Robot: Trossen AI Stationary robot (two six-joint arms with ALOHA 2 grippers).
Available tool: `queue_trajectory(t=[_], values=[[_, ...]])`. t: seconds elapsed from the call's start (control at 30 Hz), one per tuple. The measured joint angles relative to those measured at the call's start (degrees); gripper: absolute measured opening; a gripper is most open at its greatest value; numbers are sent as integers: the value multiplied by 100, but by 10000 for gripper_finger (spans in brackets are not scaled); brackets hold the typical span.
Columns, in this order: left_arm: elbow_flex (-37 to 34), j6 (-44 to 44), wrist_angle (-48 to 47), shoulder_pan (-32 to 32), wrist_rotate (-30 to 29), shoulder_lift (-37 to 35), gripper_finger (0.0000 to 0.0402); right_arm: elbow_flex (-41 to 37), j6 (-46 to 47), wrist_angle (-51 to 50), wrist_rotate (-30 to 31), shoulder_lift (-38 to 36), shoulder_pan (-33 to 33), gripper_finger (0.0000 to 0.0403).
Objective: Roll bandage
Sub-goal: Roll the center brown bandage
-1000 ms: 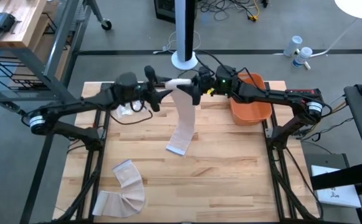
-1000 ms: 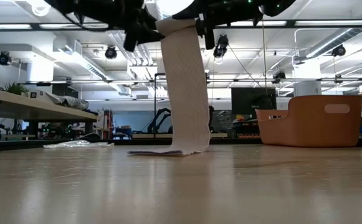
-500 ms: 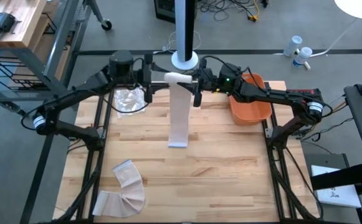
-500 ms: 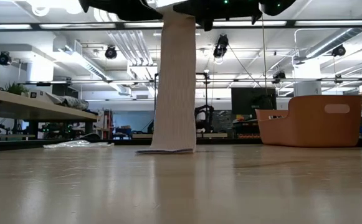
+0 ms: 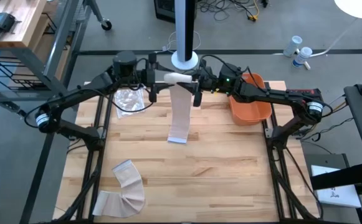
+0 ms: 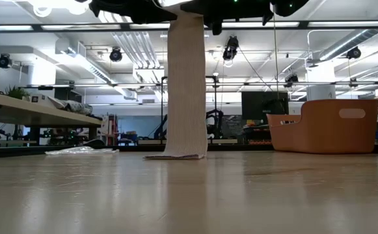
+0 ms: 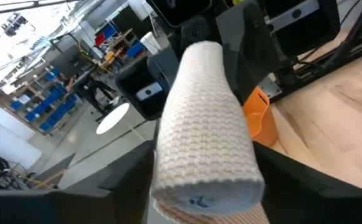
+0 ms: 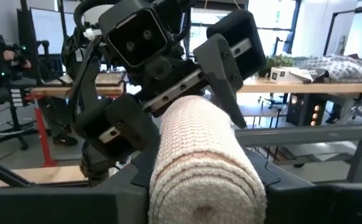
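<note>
Since a moment ago the left gripper (image 5: 153, 77) has shifted slightly, fingers apart around the roll (image 5: 176, 76) the right gripper (image 5: 196, 79) clamps (far-centre, raised); a long strip (image 6: 187, 84) remains unrolled.

No text, label or number is legible anywhere; nothing to read.

My two arms (image 5: 75, 102) are matte black with white joint bands; a green light (image 5: 222, 79) glows on my right wrist.
</note>
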Motion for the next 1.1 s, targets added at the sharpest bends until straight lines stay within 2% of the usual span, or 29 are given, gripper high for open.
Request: queue_trajectory(t=[0.23, 0.37, 0.53, 0.73, 0.93, 1.1], values=[[-11, -128, -85, 0, 117, -10, 111, 0, -1, -27, -3, 11, -9, 124], [-11, -134, -174, 7, 306, -10, 84, 0, 49, -41, -23, 79, -18, 124], [-11, -137, -387, 7, 337, -10, 105, 9, 51, -155, -39, 122, -20, 127], [-11, -107, -407, 4, 402, -31, 153, 7, 225, -175, -38, 122, -26, 134], [-11, 609, -246, -22, 465, -25, 205, -4, 1575, -183, 23, 136, -50, 127], [-12, 1110, -180, -35, 379, 40, 222, -4, 2605, -188, -56, 136, -85, 132]])
